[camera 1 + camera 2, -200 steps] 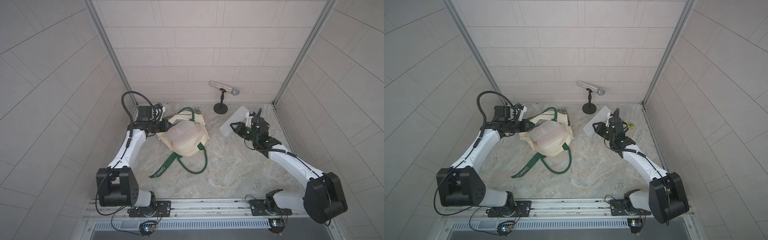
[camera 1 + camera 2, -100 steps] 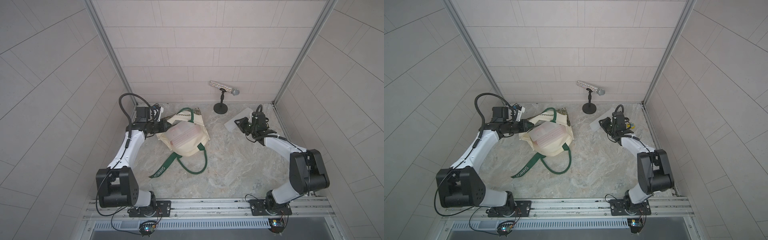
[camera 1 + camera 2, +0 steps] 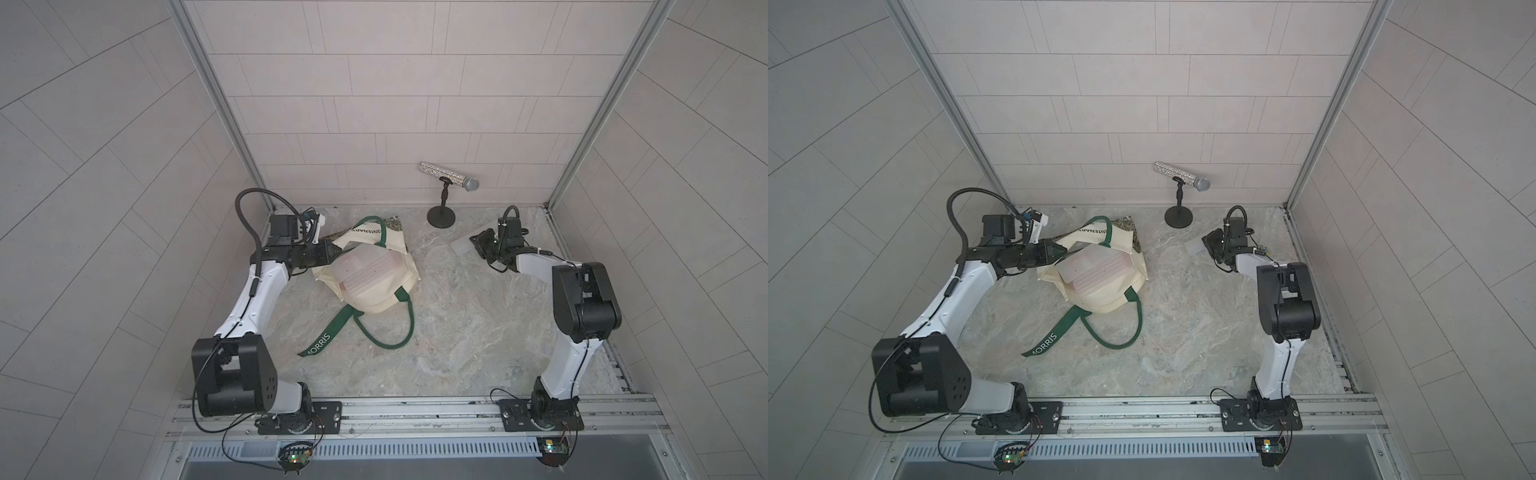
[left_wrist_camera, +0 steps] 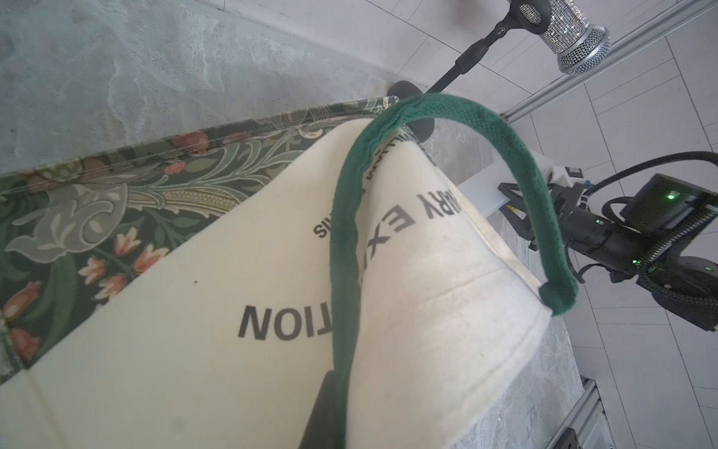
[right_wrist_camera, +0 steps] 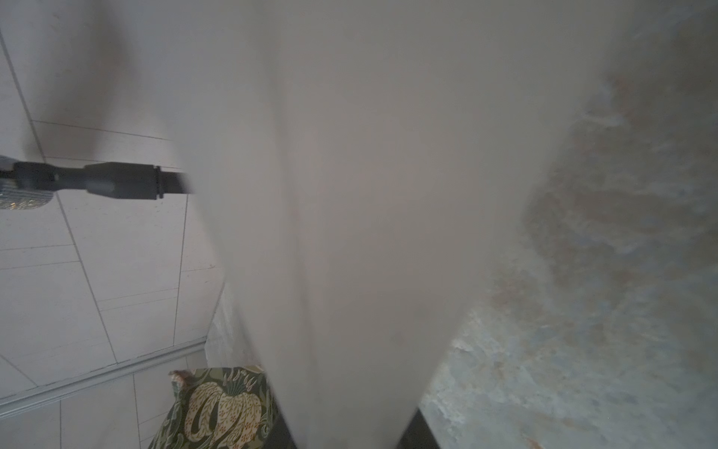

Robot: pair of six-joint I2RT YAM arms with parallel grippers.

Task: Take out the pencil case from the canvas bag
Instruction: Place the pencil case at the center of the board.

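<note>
The cream canvas bag (image 3: 374, 299) (image 3: 1100, 297) lies slumped at the middle left of the table, its green leafy base (image 4: 116, 202) toward the back. My left gripper (image 3: 332, 251) (image 3: 1059, 251) (image 4: 338, 427) is shut on the bag's rim beside a dark green handle (image 4: 345, 233), holding that side up. At the back right, well clear of the bag, my right gripper (image 3: 478, 245) (image 3: 1210, 247) (image 5: 349, 439) is shut on the frosted white pencil case (image 3: 463, 248) (image 3: 1196, 248) (image 5: 369, 194), held low over the table.
A translucent pinkish ribbed box (image 3: 368, 270) (image 3: 1096, 268) shows in the bag's mouth. The green MORRIS strap (image 3: 324, 338) trails toward the front. A glittery microphone (image 3: 449, 176) on a black stand (image 3: 441, 217) stands at the back, between bag and case. Tiled walls close in three sides.
My right arm has folded back toward the back right corner, carrying the pencil case farther from the bag and lower. The left gripper and the bag have barely moved.
</note>
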